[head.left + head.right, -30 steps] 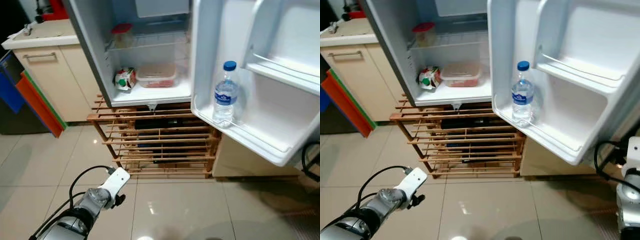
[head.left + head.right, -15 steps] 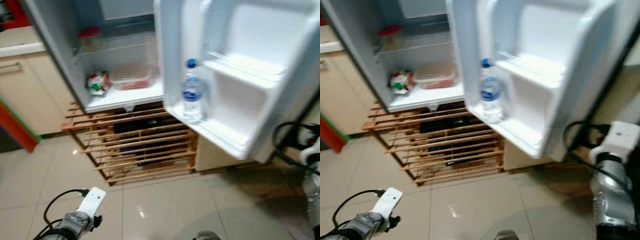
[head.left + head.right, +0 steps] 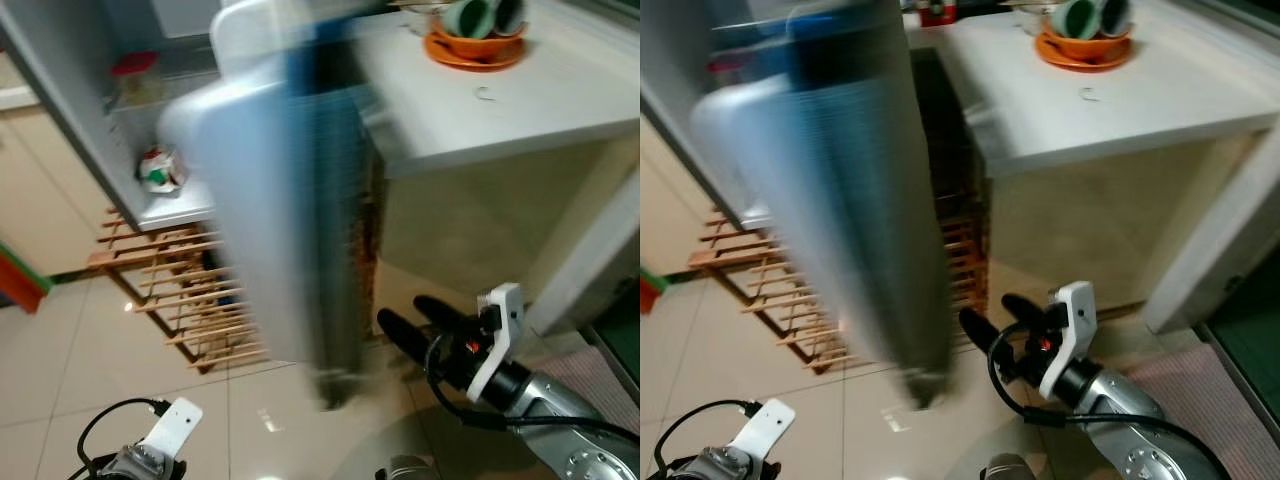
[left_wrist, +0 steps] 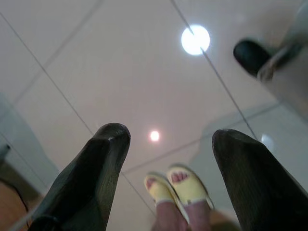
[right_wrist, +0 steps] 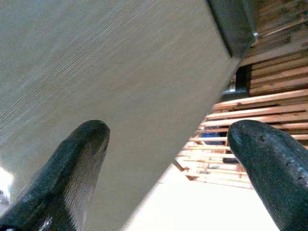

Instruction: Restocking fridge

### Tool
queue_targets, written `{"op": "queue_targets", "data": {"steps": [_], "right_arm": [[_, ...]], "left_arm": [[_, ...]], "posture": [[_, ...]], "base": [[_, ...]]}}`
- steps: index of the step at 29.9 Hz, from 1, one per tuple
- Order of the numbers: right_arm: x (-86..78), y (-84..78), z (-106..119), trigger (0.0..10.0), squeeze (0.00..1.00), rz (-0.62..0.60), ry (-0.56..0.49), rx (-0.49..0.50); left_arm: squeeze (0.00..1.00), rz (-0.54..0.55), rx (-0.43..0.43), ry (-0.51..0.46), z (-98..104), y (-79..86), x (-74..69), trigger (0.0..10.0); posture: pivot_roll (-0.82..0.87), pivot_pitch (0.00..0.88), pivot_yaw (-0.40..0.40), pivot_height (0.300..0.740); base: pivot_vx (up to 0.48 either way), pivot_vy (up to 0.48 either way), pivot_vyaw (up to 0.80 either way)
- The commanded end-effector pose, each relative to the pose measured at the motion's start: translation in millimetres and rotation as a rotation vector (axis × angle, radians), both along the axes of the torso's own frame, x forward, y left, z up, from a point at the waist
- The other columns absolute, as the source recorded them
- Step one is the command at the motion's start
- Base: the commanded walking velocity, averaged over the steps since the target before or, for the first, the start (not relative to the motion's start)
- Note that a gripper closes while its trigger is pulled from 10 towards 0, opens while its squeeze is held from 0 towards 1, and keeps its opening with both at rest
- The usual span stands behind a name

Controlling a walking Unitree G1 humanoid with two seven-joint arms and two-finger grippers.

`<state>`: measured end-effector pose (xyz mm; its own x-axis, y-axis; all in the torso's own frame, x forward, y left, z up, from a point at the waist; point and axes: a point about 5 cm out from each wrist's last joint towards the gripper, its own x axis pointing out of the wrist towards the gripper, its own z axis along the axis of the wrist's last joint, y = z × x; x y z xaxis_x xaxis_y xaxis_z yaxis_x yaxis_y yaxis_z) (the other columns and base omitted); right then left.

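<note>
Fridge door (image 3: 270, 200), motion-blurred, now edge-on at centre, apparently swinging shut; half a second ago open, water bottle on its rack. Right gripper (image 3: 425, 325) spread and empty, near the door's outer face, right of the wooden rack (image 3: 170, 290). Left gripper (image 4: 168, 168) spread, idle above the floor. Restocking probably ending.

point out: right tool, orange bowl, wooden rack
right tool (image 3: 412, 320), left eye view, midway between its black fingertips.
orange bowl (image 3: 476, 46), left eye view, its front wall on the counter.
wooden rack (image 3: 175, 290), left eye view, slats under the fridge.
</note>
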<state>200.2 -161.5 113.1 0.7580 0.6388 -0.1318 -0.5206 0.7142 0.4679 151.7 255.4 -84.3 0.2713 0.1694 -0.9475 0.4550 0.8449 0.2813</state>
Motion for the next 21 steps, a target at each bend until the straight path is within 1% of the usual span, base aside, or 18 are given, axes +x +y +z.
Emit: {"op": "queue_targets", "data": {"steps": [1, 3, 6, 7, 8, 9, 10, 11, 12, 13, 14, 15, 16, 17, 18, 19, 20, 21], "right_arm": [[1.2, -3.0, 1.6, 10.0, 0.0, -0.01, 0.01, 0.033], [3.0, -5.9, 0.3, 10.0, 0.0, -0.028, 0.026, 0.032], [15.1, -19.3, -8.7, 10.0, 0.0, -0.153, 0.042, -0.082], [30.6, -36.9, -16.2, 10.0, 0.0, -0.333, 0.022, -0.252], [37.4, -47.7, -19.6, 10.0, 0.0, -0.434, 0.025, -0.323], [42.1, -56.1, -20.7, 10.0, 0.0, -0.504, 0.011, -0.392], [46.1, -63.9, -19.2, 10.0, 0.0, -0.582, -0.009, -0.427], [48.4, -68.7, -17.9, 10.0, 0.0, -0.633, -0.025, -0.447], [52.6, -71.5, -15.9, 10.0, 0.0, -0.703, -0.038, -0.429], [52.6, -71.5, -15.9, 10.0, 0.0, -0.703, -0.038, -0.429], [55.5, -66.8, -14.6, 10.0, 0.0, -0.726, -0.072, -0.449], [56.2, -64.7, -14.2, 10.0, 0.0, -0.726, -0.083, -0.454], [57.1, -60.2, -15.0, 10.0, 0.0, -0.723, -0.096, -0.456], [57.7, -57.3, -15.8, 10.0, 0.0, -0.721, -0.102, -0.455], [58.0, -54.2, -17.6, 10.0, 0.0, -0.718, -0.102, -0.452], [58.7, -50.9, -20.2, 10.0, 0.0, -0.718, -0.102, -0.452], [59.1, -48.5, -22.4, 10.0, 0.0, -0.717, -0.104, -0.459], [59.4, -46.3, -23.8, 10.0, 0.0, -0.716, -0.111, -0.471]], "left_arm": [[0.0, -0.015, 0.009, 0.011, 0.0, 1.8, -1.6, 10.0], [0.0, -0.013, 0.008, 0.015, -1.0, 1.1, -3.5, 10.0], [0.0, 0.016, -0.009, -0.027, -0.1, -2.5, 1.9, 10.0], [0.0, 0.009, -0.017, -0.062, 1.3, -6.3, 8.5, 10.0], [0.0, 0.004, -0.021, -0.093, 2.8, -8.7, 13.7, 10.0], [0.0, -0.004, -0.018, -0.13, 5.0, -11.1, 20.3, 10.0], [0.0, -0.015, -0.015, -0.189, 8.7, -14.5, 30.2, 10.0], [0.0, -0.023, -0.012, -0.229, 11.5, -16.8, 36.8, 10.0], [0.0, -0.056, -0.049, -0.356, 21.4, -30.6, 59.7, 10.0], [0.0, -0.056, -0.049, -0.356, 21.4, -30.6, 59.7, 10.0], [0.0, -0.038, -0.109, -0.549, 46.8, -28.2, 93.1, 10.0], [0.0, -0.026, -0.137, -0.61, 55.7, -27.5, 103.0, 10.0], [0.0, -0.023, -0.186, -0.705, 69.3, -32.8, 118.4, 10.0], [0.0, -0.032, -0.233, -0.791, 82.1, -40.7, 131.5, 10.0], [0.0, -0.063, -0.301, -0.906, 102.0, -56.0, 149.1, 10.0], [0.0, -0.096, -0.351, -1.016, 122.5, -69.0, 162.5, 10.0], [0.0, -0.121, -0.392, -1.103, 140.9, -78.1, 171.3, 10.0], [0.0, -0.132, -0.43, -1.166, 156.3, -83.9, 176.7, 10.0]], "posture": [[-0.22, 0.0, 0.094, 0.74], [-0.22, 0.0, 0.093, 0.74], [-0.21, 0.0, 0.09, 0.74], [-0.2, 0.0, 0.089, 0.74], [-0.2, 0.0, 0.086, 0.74], [-0.2, 0.0, 0.086, 0.74], [-0.19, 0.0, 0.084, 0.74], [-0.19, 0.0, 0.084, 0.74], [-0.18, 0.0, 0.08, 0.74], [-0.18, 0.0, 0.08, 0.74], [-0.17, 0.0, 0.078, 0.74], [-0.17, 0.0, 0.076, 0.74], [-0.16, 0.0, 0.073, 0.74], [-0.16, 0.0, 0.071, 0.74], [-0.15, 0.0, 0.07, 0.74], [-0.15, 0.0, 0.07, 0.74], [-0.15, 0.0, 0.071, 0.74], [-0.15, 0.0, 0.071, 0.74]], "base": [[0.0, 0.0, 0.0], [0.0, 0.0, 0.0], [0.0, 0.0, 0.0], [0.0, 0.0, 0.0], [0.0, 0.0, 0.0], [0.0, 0.0, 0.0], [0.0, 0.0, 0.0], [0.0, 0.0, 0.0], [0.0, 0.0, 0.0], [0.0, 0.0, 0.0], [0.0, 0.0, 0.0], [0.0, 0.0, 0.0], [0.0, 0.0, 0.0], [0.0, 0.0, 0.0], [0.0, 0.0, 0.0], [0.0, 0.0, 0.0], [0.0, 0.0, 0.0], [0.0, 0.0, 0.0]]}}
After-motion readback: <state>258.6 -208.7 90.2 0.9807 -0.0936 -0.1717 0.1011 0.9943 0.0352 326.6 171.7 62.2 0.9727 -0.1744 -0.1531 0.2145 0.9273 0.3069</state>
